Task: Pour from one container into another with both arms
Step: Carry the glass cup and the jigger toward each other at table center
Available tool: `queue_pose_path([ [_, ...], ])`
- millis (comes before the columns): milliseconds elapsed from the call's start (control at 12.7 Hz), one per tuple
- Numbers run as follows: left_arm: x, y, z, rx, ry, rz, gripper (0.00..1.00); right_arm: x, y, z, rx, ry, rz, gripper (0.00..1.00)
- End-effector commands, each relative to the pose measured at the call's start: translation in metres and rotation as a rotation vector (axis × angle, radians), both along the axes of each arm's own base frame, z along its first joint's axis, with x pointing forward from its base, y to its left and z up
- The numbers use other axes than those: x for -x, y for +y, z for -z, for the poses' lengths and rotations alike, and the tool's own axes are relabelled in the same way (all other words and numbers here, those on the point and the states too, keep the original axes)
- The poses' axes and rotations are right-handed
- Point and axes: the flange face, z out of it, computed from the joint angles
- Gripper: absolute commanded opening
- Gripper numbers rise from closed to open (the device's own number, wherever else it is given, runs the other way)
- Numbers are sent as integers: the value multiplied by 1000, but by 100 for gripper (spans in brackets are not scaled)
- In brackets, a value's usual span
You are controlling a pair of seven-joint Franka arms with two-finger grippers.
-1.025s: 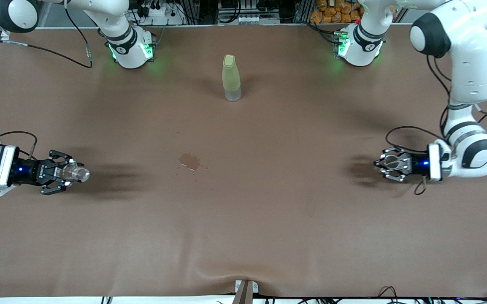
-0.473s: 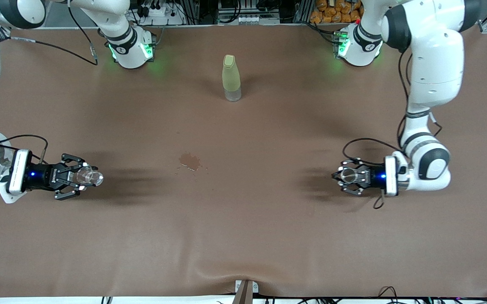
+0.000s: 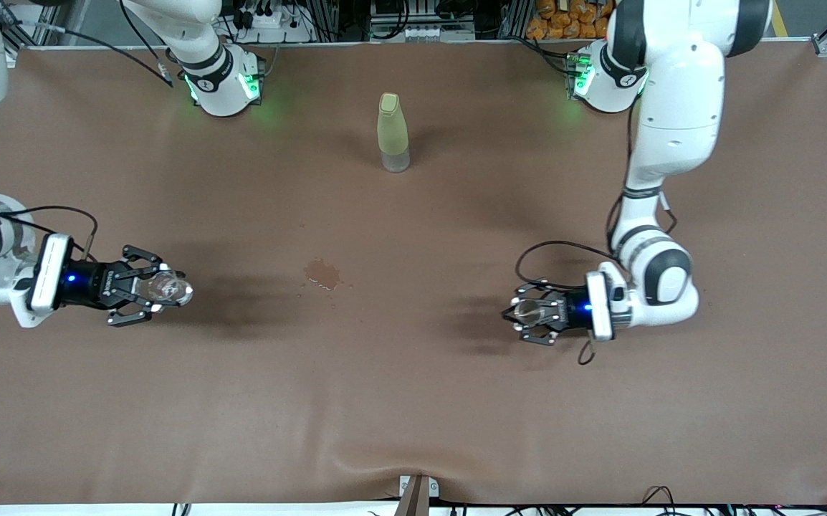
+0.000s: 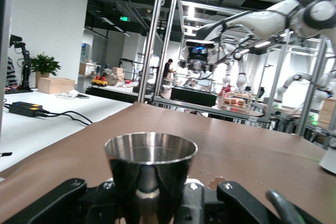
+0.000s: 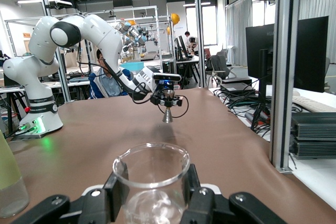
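My right gripper hangs over the table toward the right arm's end, shut on the one container, a tiny transparent cup with a pouring lip. In the right wrist view the cup sits upright between the black fingers. My left gripper hangs over the table toward the left arm's end. It is shut on the other container, a small silvery metal measuring cup. In the left wrist view this measuring cup stands upright with its round rim up. Neither cup's contents can be made out.
A tall pale yellow-green bottle stands at the table's middle, close to the robots' bases. A small wet stain marks the brown table cover between the two grippers. The left gripper shows far off in the right wrist view.
Both grippers have moved toward the table's middle with their cups held. The left arm travelled much farther than the right. Neither grip has changed.
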Motion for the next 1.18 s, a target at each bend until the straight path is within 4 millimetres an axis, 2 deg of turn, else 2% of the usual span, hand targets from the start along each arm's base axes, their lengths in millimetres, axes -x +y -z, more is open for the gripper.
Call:
queue_pose_path([
  [0, 2, -49, -13, -17, -1, -24, 0, 18, 27, 10, -40, 7, 47, 17],
  [237, 9, -98, -19, -22, -23, -36, 0, 46, 94, 31, -111, -1, 117, 17],
  [473, 22, -151, -21, -36, -24, -77, 0, 57, 137, 40, -112, 31, 122, 16],
  [631, 26, -178, -10, -41, -30, -91, 0, 59, 163, 39, -137, 51, 138, 15],
  [789, 37, -205, 13, -14, -59, -111, 0, 60, 180, 20, -96, 74, 168, 12],
  [868, 49, -222, 30, 13, -83, -129, 0, 61, 189, 4, -80, 109, 179, 12],
  [947, 58, -231, 44, 29, -101, -144, 0, 62, 196, -11, -52, 120, 202, 12],
  [1025, 60, -235, 50, 19, -108, -148, 0, 64, 208, -17, -38, 129, 213, 12],
  [1104, 62, -238, 52, 5, -107, -150, 0, 67, 229, -20, -68, 145, 229, 12],
])
